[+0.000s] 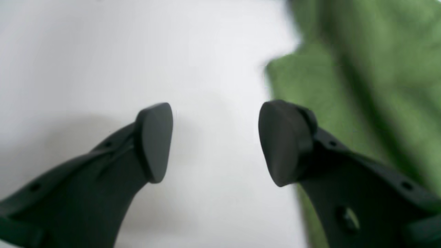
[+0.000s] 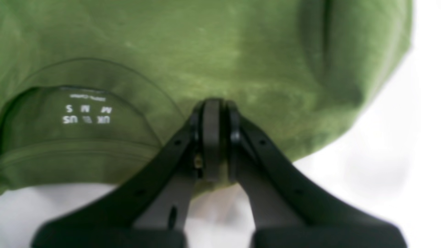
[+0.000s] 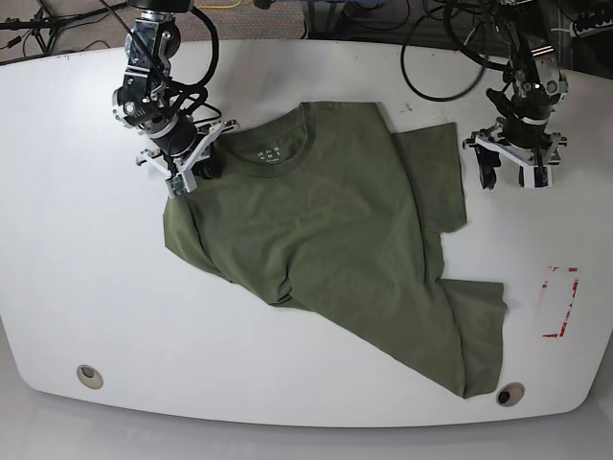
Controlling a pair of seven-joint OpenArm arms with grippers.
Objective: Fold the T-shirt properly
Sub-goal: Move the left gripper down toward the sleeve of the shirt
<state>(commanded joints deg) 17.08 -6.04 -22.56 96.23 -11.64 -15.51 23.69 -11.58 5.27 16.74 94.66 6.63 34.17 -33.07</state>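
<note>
you have the t-shirt (image 3: 326, 211) spread unevenly across the upper middle of the base view, reaching down to the lower right, on a white tabletop (image 3: 105, 287). it's olive green, and its outline is lopsided: the neckline sits near the top, left of centre, with small pale print inside the collar (image 3: 273, 158). in the right wrist view you can read bits of that print, upside down, with the letters "us" and "uk" among them, and a thin seam curving around the neck.

on the left of the base view the cloth bunches and droops into soft folds, with a crease running to its lower edge. on the right, a squarish flap sticks out beside the body, and another pale-edged corner of cloth spreads at the lower right, next to a long slanting edge.

your right tool (image 2: 220, 137) is at the shirt's upper left in the base view, its fingers drawn together on the fabric by the collar, holding nothing. your left tool (image 1: 215, 144) is at the upper right, just beside the squarish flap, its fingers well apart with bare white surface showing between them.
</note>
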